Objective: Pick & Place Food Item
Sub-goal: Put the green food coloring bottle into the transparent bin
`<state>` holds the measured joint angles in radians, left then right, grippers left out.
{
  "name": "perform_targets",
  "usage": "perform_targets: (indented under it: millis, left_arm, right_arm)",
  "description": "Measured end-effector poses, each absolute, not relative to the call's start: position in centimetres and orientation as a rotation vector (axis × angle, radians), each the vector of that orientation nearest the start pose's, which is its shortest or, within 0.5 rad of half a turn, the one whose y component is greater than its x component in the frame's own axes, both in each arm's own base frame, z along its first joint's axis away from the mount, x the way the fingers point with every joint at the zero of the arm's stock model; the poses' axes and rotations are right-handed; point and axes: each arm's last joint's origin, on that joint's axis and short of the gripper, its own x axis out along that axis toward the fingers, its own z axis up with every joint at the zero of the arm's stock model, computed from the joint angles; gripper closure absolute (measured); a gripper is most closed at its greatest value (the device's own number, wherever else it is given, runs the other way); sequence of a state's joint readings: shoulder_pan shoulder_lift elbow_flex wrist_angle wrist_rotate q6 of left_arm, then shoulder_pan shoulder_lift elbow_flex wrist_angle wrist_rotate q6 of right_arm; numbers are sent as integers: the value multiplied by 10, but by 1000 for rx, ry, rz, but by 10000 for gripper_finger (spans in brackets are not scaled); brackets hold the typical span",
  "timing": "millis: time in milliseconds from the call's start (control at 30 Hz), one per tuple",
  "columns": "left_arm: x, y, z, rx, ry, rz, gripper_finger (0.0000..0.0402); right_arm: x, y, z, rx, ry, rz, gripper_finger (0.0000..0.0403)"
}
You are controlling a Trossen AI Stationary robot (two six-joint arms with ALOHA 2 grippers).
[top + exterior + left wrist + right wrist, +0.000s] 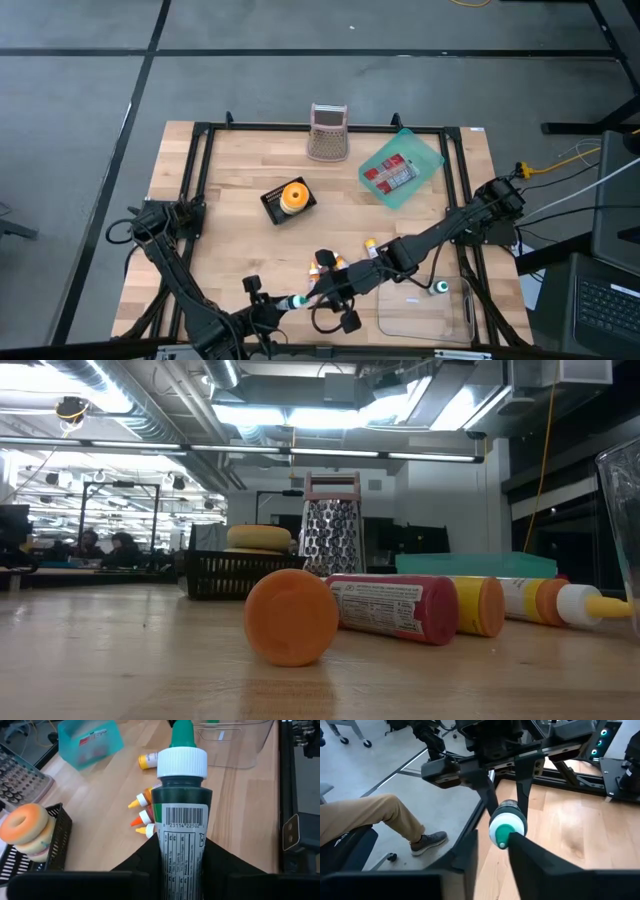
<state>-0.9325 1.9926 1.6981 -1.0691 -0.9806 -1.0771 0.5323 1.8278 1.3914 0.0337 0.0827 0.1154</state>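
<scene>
A dark green sauce bottle [182, 820] with a barcode label, white cap and green nozzle hangs in the air over the table's near edge [298, 300]. My left gripper [182, 865] is shut on it, coming from the near left [283, 303]. My right gripper [492, 845] faces the bottle's nozzle end [506, 827] from the right [316, 293]. It is open, with one finger on each side of the nozzle. My left gripper pinches the bottle's labelled body [182, 842] between its two fingers. The bottle lies along the fingers, its cap end pointing away from the wrist. It is lifted clear of the table. My right gripper's finger [522, 850] overlaps the green nozzle [502, 837]; I cannot tell whether it touches.
Several small sauce bottles [330, 263] lie on the table just beyond the grippers. A black basket with a bagel [290, 198] sits mid-table, a grater [328, 132] at the far edge, a teal bin [400, 168] far right, a clear container [425, 312] near right.
</scene>
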Motion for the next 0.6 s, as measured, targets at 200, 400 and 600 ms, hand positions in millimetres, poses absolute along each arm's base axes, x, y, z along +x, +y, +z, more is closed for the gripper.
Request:
perform_targets:
  millis: [200,400,600]
  left_arm:
    - [256,-304,249,94,617,415,316]
    - [263,-302,250,94,609,413,317]
    - [277,-300,252,126,606,373,317]
  right_arm:
    - [366,213,272,-12,411,417,238]
    - [367,213,271,-9,409,417,231]
    - [372,215,261,-9,416,410,248]
